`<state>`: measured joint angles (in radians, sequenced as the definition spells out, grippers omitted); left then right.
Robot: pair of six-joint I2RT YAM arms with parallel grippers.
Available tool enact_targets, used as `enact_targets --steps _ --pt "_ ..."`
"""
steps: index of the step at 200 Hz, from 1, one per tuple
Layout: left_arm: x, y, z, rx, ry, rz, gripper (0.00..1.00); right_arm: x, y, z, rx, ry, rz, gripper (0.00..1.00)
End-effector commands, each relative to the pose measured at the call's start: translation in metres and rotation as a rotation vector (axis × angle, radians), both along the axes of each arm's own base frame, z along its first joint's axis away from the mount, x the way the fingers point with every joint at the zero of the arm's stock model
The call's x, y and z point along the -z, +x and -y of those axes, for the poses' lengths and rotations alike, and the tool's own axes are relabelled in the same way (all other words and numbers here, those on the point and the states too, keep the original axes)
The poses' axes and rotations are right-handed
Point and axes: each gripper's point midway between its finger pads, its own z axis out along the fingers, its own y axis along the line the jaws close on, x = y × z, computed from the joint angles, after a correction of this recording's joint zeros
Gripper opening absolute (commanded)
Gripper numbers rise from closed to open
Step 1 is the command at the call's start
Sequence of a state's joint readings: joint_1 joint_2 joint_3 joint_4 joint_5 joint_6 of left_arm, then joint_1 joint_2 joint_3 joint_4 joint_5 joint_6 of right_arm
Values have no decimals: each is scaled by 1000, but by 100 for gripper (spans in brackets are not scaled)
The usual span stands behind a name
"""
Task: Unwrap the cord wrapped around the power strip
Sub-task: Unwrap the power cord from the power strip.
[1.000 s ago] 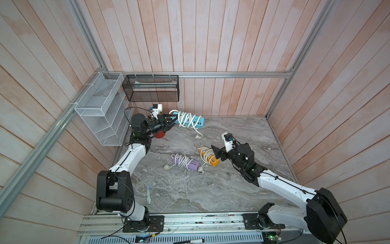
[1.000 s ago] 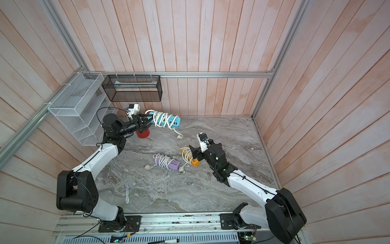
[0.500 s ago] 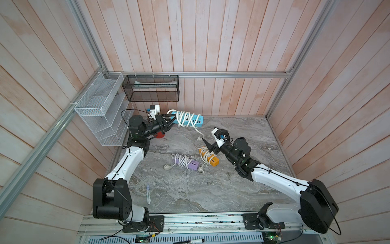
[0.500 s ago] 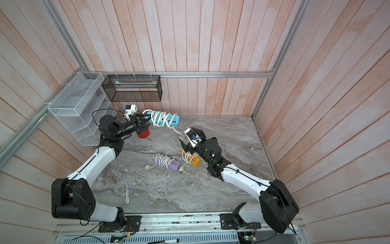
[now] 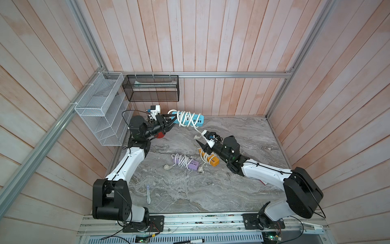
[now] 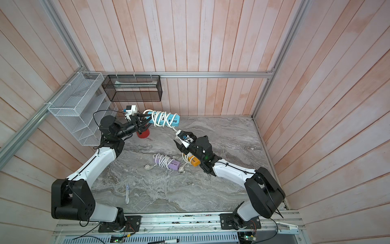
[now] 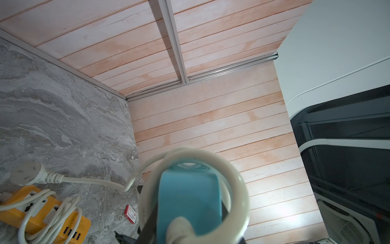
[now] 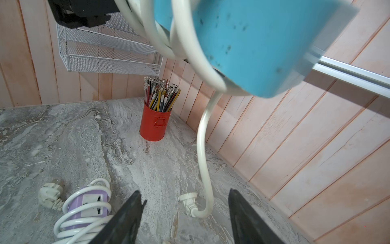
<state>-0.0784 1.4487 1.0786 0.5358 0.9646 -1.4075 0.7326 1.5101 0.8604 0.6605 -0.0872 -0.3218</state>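
Note:
A blue power strip point(image 5: 197, 119) point(image 6: 172, 120) point(image 8: 263, 42) hangs in the air near the back wall, with a white cord point(image 5: 184, 120) point(image 6: 157, 122) point(image 7: 236, 179) coiled around it. My left gripper point(image 5: 172, 122) point(image 6: 147, 122) point(image 7: 187, 219) is shut on the strip's end. The cord's loose tail drops to its plug point(image 5: 196, 137) point(image 8: 187, 202) point(image 7: 27, 173). My right gripper point(image 5: 198, 138) point(image 6: 176, 137) point(image 8: 184, 191) is open just below the strip, and the tail and plug show between its fingers without contact.
A purple strip point(image 5: 186, 163) and an orange strip point(image 5: 211, 159), both cord-wrapped, lie mid-table. A red pencil cup point(image 8: 155, 124) stands under the left arm. A white wire rack point(image 5: 101, 109) and a black mesh basket point(image 5: 152, 88) hang on the walls. A pen point(image 5: 148, 193) lies near the front.
My right arm has left the orange strip and moved back and left to the hanging plug, its jaws narrowing somewhat. The left gripper has kept its grip, shifting the blue strip slightly.

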Motion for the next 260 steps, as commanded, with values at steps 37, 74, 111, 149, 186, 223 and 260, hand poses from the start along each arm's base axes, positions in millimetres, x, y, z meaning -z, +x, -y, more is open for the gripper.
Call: enact_targets --steps 37,74,111,149,186,223,260 --pt "-29 -18 0 -15 -15 93 0 -29 14 -9 18 54 81 45" --pt "-28 -18 -1 -18 -15 88 0 -28 16 -10 23 52 70 3" --pt "-27 -17 -1 -20 -19 85 0 -26 16 -5 39 53 62 0" --pt "-30 -17 -2 -24 -21 90 0 -30 16 0 45 61 63 0" --pt "-32 -18 -2 -22 -26 92 0 -27 23 12 80 61 44 0" --pt "-28 -20 0 -20 -29 80 0 -44 35 31 140 99 56 0" --pt "-14 -22 5 -12 -36 52 0 -63 46 37 170 102 86 0"
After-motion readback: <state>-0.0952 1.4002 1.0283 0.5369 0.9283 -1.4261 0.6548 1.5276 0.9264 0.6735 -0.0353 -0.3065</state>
